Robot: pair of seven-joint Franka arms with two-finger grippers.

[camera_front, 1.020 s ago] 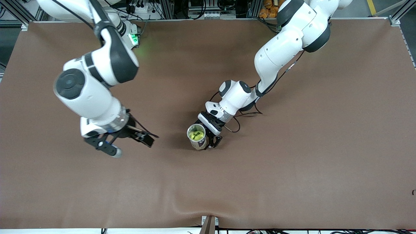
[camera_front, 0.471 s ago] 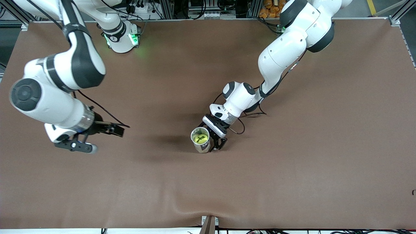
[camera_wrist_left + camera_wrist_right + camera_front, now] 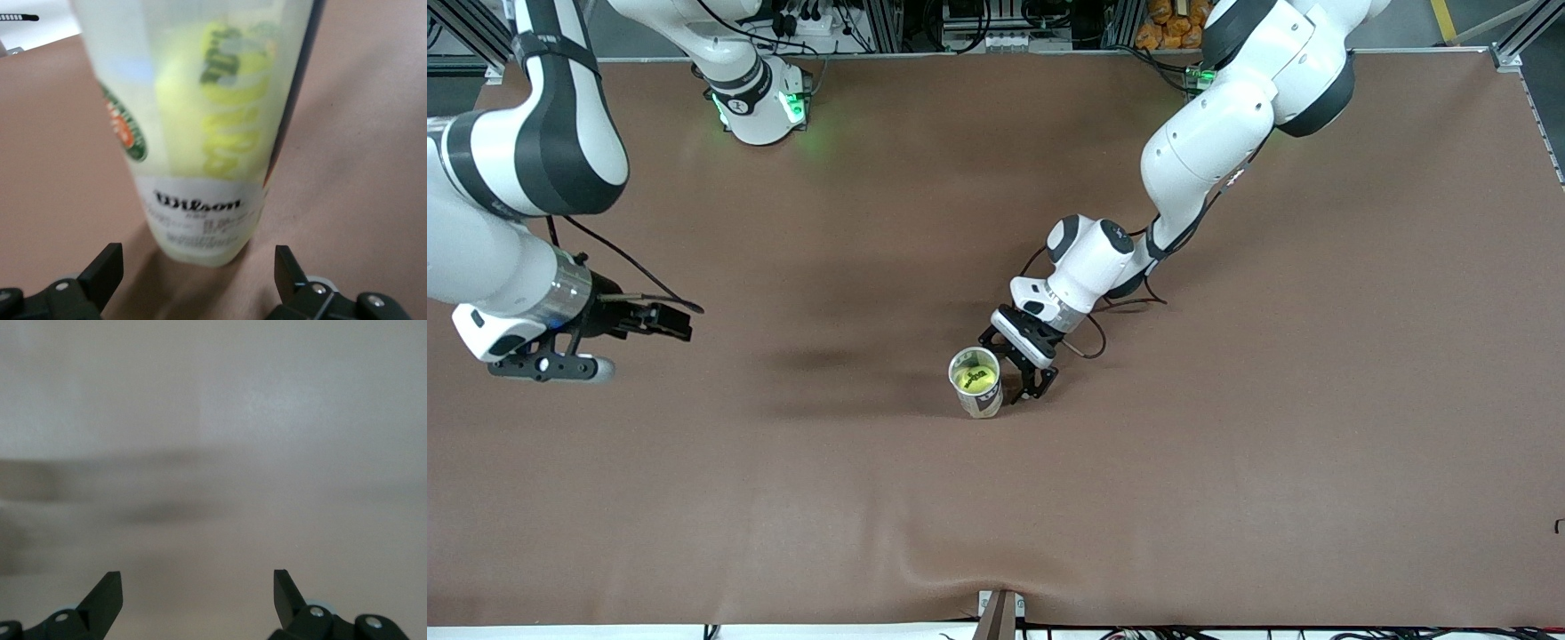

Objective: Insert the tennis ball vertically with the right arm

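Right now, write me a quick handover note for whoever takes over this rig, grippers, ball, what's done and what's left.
Right gripper: open, empty, up over the right arm's end of the table.
Left gripper: open, low beside the can, fingers not closed on it.
Tennis ball: inside the upright clear can, mid-table.
Done: the ball is in.
Left: probably only pull the left arm clear and park both arms.
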